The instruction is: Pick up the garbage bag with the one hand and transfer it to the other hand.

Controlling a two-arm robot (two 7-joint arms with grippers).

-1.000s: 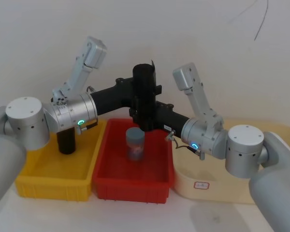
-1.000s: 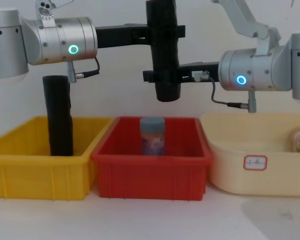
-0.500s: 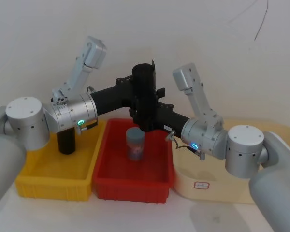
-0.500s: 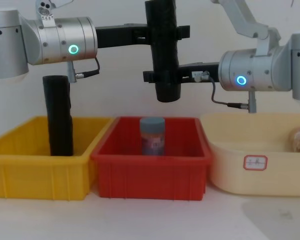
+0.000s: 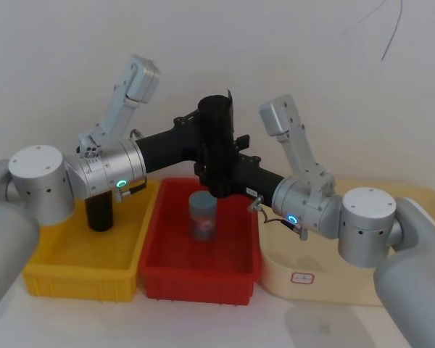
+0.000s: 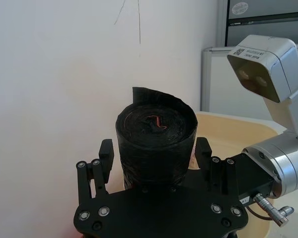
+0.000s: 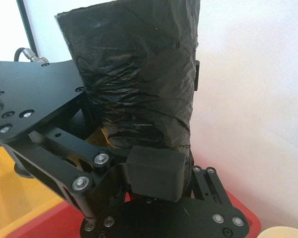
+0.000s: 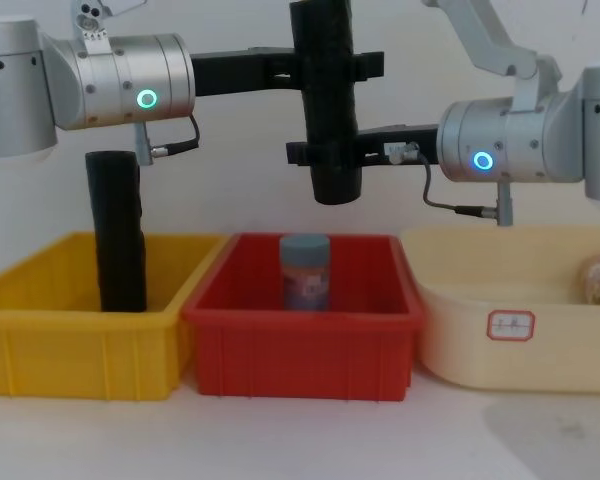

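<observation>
upright black bag roll [image 8: 325, 100] above the red bin [image 8: 302, 345]; right gripper [image 8: 325, 152] clamps its lower part, left gripper [image 8: 325, 68] fingers spread beside the roll at 12 o'clock.

Grey canister [image 8: 305, 271] stands in red bin [image 8: 302, 352].

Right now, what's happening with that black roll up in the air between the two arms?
The garbage bag is held upright in the air above the red bin, mid-handover. The left gripper brackets its upper part with fingers spread beside it, while the right gripper is clamped on its lower part. A second black roll stands in the yellow bin.
</observation>
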